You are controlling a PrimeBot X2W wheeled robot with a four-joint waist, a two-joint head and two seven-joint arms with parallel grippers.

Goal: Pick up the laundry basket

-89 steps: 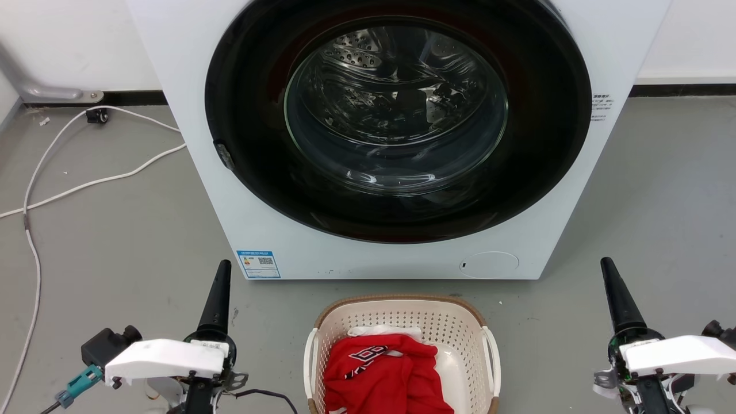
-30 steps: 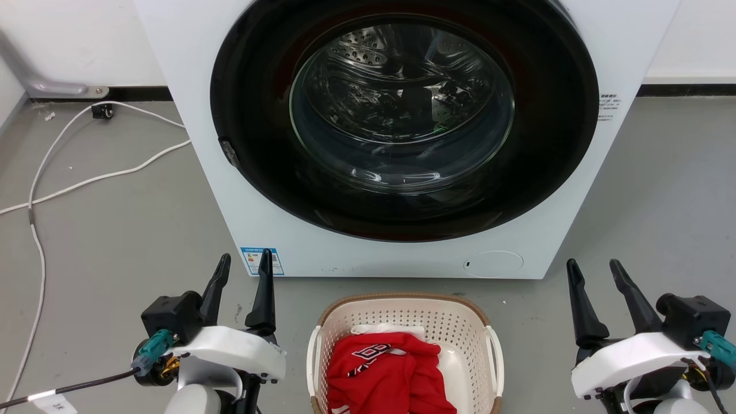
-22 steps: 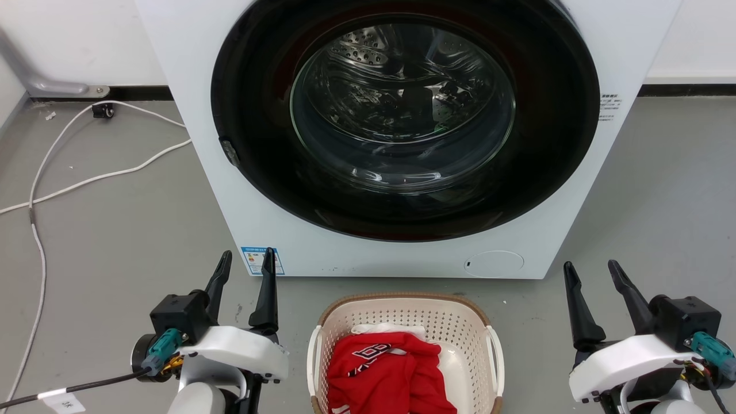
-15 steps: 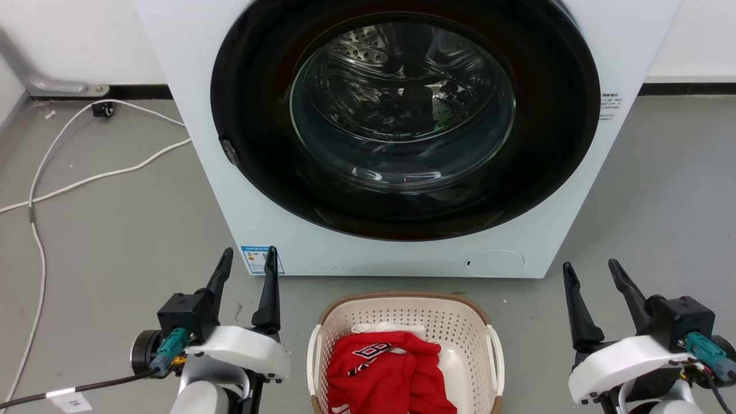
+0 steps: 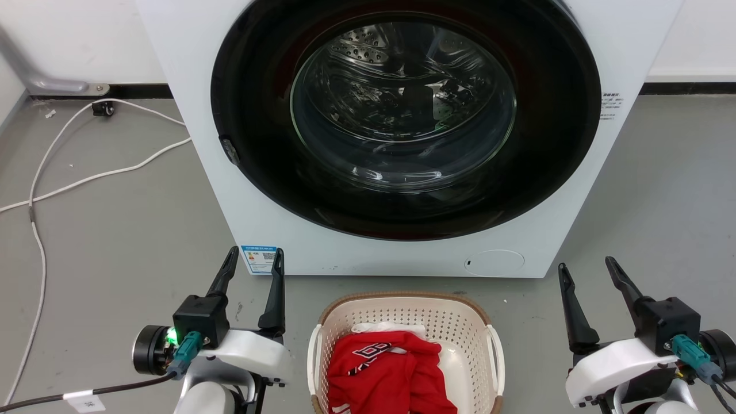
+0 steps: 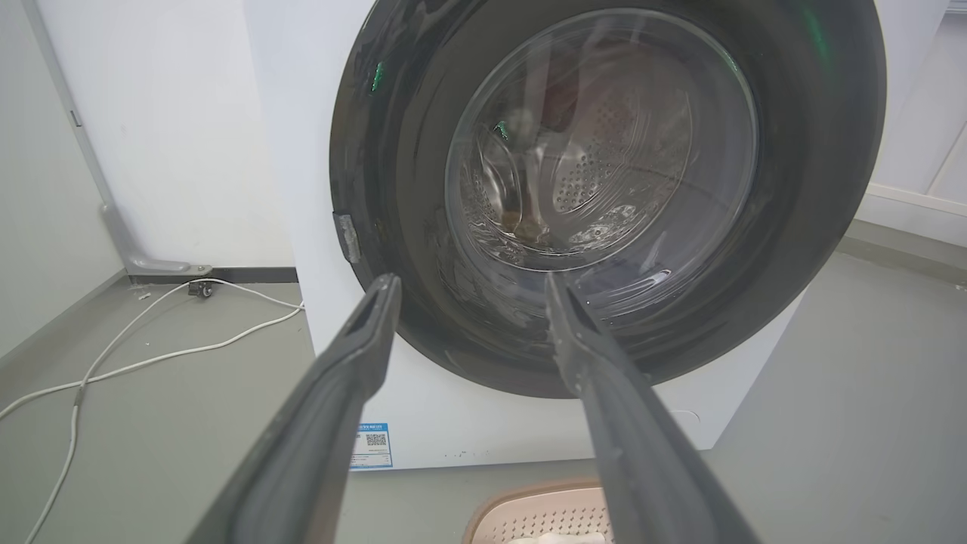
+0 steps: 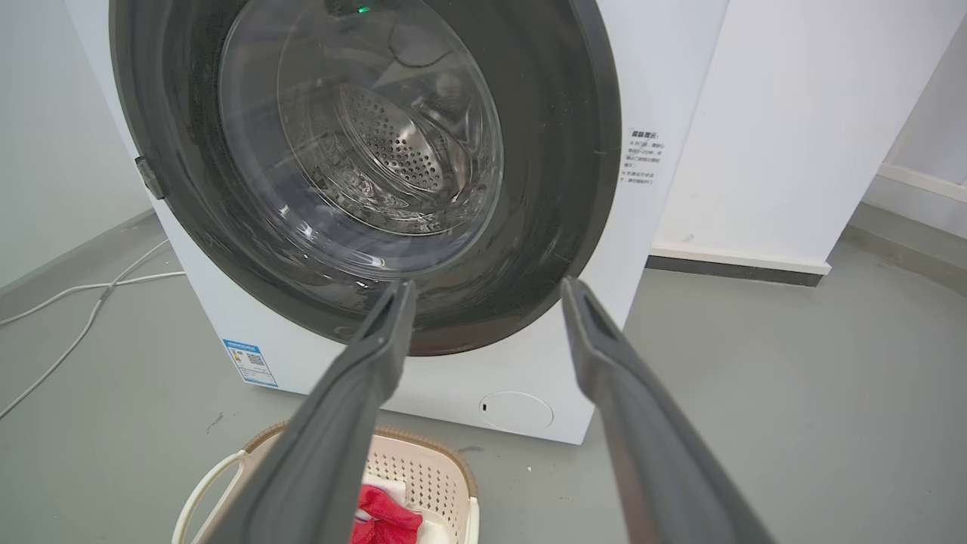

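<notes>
Bottom centre of the head view: laundry basket upright on the grey floor, cut off by the lower edge. Inside, a red garment heaped over a bit of white cloth. White loops at either side: left handle, right handle.

Lower left: left gripper, fingers spread apart, nothing between them, pointing up-frame, beside the basket but not touching it. Lower right: right gripper, likewise parted and empty, well clear of the right handle. No hold on anything yet.

Judged from this, to do the step well:
- Bring both grippers inward and down together, fingers kept spread until straddling a handle or the rim beneath it.
- Close only with plastic between the fingers.
- Match heights on both sides, so as not to tip the load.
- Keep fingertips out of the red garment, heaped close to the left wall.
- Expect thin, springy plastic, so grip firmly and lift slowly and level.

Farther up-frame, just behind the basket: washing machine, round glass door filling the upper middle. Better to lift straight up than forward, to avoid knocking the rim against the white front panel.

Farthest, upper left: white cable looping over the floor toward the wall, well out of the way.
</notes>
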